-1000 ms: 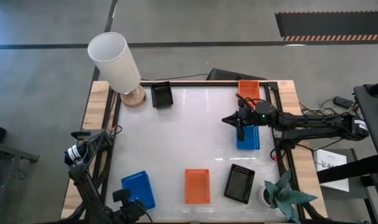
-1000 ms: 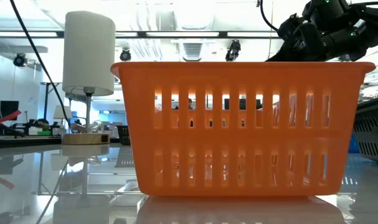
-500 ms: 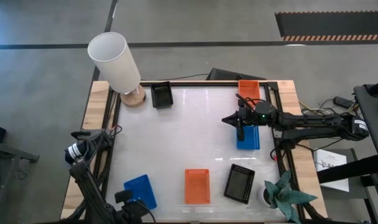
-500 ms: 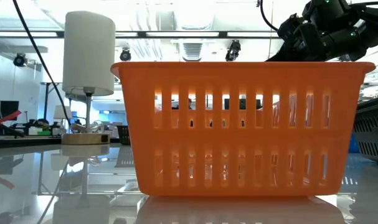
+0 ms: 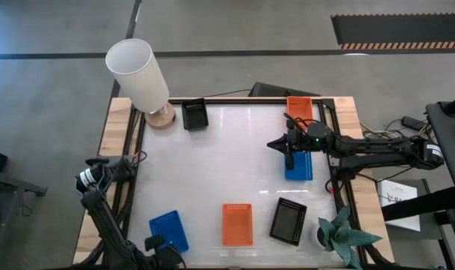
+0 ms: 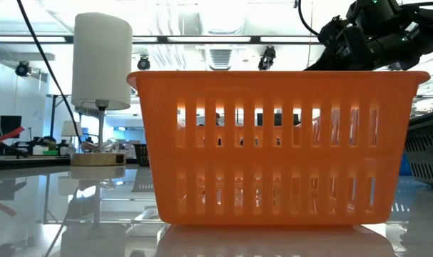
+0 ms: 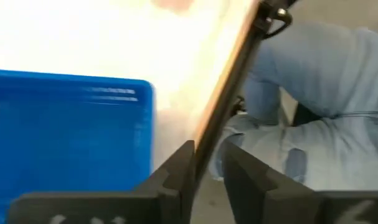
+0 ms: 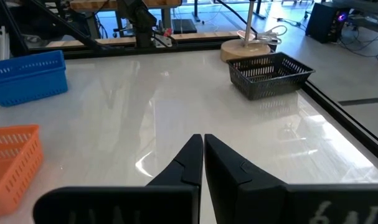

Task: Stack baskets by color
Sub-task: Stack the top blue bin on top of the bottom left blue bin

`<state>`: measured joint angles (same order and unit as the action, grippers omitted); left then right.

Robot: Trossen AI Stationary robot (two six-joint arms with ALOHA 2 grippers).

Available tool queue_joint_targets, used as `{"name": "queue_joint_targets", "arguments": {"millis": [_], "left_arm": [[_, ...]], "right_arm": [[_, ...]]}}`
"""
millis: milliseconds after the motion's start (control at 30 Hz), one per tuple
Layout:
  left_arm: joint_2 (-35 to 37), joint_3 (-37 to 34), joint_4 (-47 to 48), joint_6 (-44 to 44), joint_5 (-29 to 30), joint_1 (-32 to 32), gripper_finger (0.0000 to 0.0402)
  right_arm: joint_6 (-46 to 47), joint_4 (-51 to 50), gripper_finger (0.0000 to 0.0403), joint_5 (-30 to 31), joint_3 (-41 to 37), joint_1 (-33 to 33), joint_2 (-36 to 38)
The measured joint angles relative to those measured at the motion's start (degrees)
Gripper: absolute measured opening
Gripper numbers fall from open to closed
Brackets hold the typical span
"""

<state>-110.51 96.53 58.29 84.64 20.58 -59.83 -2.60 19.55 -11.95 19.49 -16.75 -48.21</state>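
Baskets lie scattered on the desk [image 5: 212, 172]: blue basket [image 5: 168, 229], orange basket [image 5: 237, 224] and black basket [image 5: 288, 221] along the near edge, a second black one [image 5: 195, 115] at the far edge beside the lamp [image 5: 141, 77], another orange one [image 5: 300, 107] at the far right corner. Right gripper [image 5: 289, 152] hangs with jaws shut and empty over a second blue one [image 5: 300, 166] by the right edge. Left gripper [image 5: 158, 246] sits at the near left corner beside the blue basket, jaws seemingly slightly apart, holding nothing.
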Motion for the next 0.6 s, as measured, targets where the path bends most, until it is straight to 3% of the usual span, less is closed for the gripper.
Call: {"name": "queue_joint_targets", "arguments": {"millis": [200, 600], "left_arm": [[-0.12, -4.4, -11.49, -2.53, -2.0, 0.8, 0.0004], [-0.44, -6.97, -8.22, -1.69, -13.31, 1.63, 0.0]], "right_arm": [[-0.25, 0.0, 0.0009, 0.0, 0.0, 0.0, 0.0], [-0.62, -0.02, 0.0009, -0.02, -0.04, 0.0, 0.0]]}}
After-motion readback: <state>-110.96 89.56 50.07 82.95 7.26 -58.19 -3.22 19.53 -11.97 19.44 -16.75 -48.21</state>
